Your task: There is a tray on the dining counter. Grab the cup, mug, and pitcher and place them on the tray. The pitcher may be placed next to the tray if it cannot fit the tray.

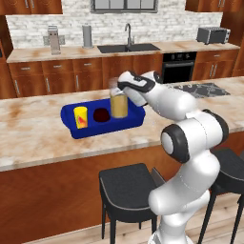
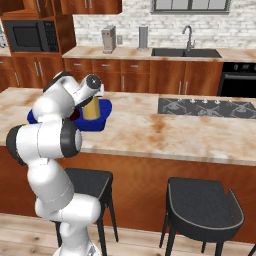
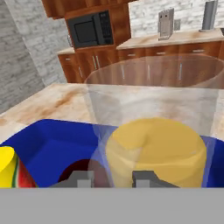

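a rendered kitchen with reddish wood cabinets, a white brick wall and a back counter with a dark sink (image 1: 127, 47).

left base view: the long dining counter with a beige, brown-veined marble top (image 1: 33, 136) crosses the picture. on it sits the flat bright-blue rectangular tray with a low rim (image 1: 69, 116). inside the tray, in a row, stand the small yellow tumbler cup with a red mark (image 1: 81, 117), the squat dark maroon mug (image 1: 101, 115) and the tall clear glass pitcher of orange-yellow liquid (image 1: 119, 105), upright at the tray's right end. the white arm's two-finger gripper (image 1: 116, 88) is at the pitcher's upper part.

right base view: the arm hides most of the tray (image 2: 102, 121); the pitcher (image 2: 92, 109) stands on it, the gripper (image 2: 97, 90) at its top.

hand view: the pitcher (image 3: 153, 148) is close in front, about half full, the mug (image 3: 78, 168) just beside it and the cup (image 3: 11, 168) at the far left. the dark finger tips (image 3: 144, 178) rise at the bottom — i cannot tell whether they grip the glass or have let go.

all three vessels appear placed. the risk is in pulling away: a finger catching the rim could tip the pitcher and spill it — or knock it against the mug.
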